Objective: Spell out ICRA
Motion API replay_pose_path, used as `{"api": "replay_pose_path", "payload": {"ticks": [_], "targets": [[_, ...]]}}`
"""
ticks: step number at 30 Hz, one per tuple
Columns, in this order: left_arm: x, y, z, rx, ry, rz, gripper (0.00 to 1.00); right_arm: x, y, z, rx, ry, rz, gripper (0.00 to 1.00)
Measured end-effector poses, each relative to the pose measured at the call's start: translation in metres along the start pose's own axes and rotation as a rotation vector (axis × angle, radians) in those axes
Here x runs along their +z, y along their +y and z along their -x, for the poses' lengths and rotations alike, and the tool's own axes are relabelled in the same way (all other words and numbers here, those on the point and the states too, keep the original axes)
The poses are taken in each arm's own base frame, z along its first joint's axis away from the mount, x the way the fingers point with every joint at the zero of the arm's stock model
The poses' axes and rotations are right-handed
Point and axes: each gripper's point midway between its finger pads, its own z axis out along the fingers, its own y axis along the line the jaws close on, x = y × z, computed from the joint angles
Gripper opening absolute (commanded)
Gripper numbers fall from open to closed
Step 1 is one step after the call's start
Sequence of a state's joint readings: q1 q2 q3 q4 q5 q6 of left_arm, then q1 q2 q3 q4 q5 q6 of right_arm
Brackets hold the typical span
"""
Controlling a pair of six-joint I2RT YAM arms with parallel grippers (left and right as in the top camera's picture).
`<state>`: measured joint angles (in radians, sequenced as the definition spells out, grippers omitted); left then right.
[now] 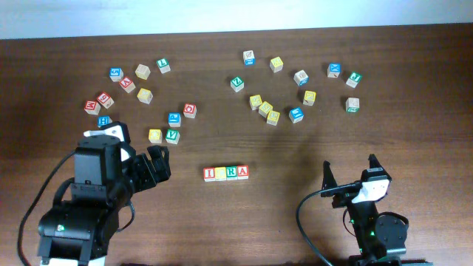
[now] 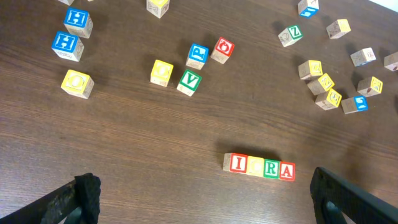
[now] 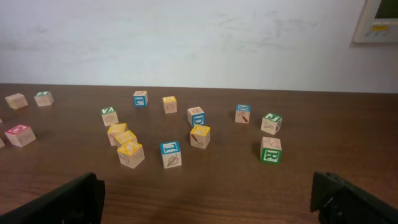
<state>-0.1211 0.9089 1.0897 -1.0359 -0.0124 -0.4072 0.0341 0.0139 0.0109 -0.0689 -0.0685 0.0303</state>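
Four wooden cubes stand touching in a row at the table's middle front: red I (image 1: 209, 174), yellow C (image 1: 220, 174), green R (image 1: 231, 173), red A (image 1: 242, 172). The left wrist view shows the same row: I (image 2: 239, 163), C (image 2: 255, 166), R (image 2: 271, 168), A (image 2: 286, 170). My left gripper (image 1: 157, 164) is open and empty, left of the row; its fingers show at the bottom of the left wrist view (image 2: 205, 199). My right gripper (image 1: 347, 174) is open and empty, right of the row, with its fingers at the bottom of the right wrist view (image 3: 208, 199).
Several loose letter cubes lie scattered at the back left, such as a green V (image 1: 172, 136) and a yellow one (image 1: 154, 135), and at the back right, such as a blue one (image 1: 295, 114) and a green R (image 3: 270, 150). A white wall rises behind the table.
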Motion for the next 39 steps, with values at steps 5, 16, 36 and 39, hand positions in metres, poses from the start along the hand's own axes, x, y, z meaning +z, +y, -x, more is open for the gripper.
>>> {"api": "replay_pose_path", "payload": {"ticks": [5, 16, 36, 39], "targets": [[0.000, 0.000, 0.000, 0.000, 0.000, 0.000, 0.99, 0.000, 0.000, 0.000, 0.000, 0.000, 0.000, 0.98], [0.000, 0.002, -0.004, 0.000, 0.018, 0.008, 0.99, 0.000, 0.000, 0.000, 0.000, 0.000, 0.000, 0.98], [0.010, -0.001, -0.012, 0.391, -0.628, -0.218, 0.99, 0.000, -0.002, 0.000, 0.000, -0.001, -0.012, 0.98], [0.023, 0.001, -0.018, 0.407, -0.727, -0.235, 0.99, 0.000, -0.002, 0.000, 0.000, -0.002, -0.013, 0.98]]}}
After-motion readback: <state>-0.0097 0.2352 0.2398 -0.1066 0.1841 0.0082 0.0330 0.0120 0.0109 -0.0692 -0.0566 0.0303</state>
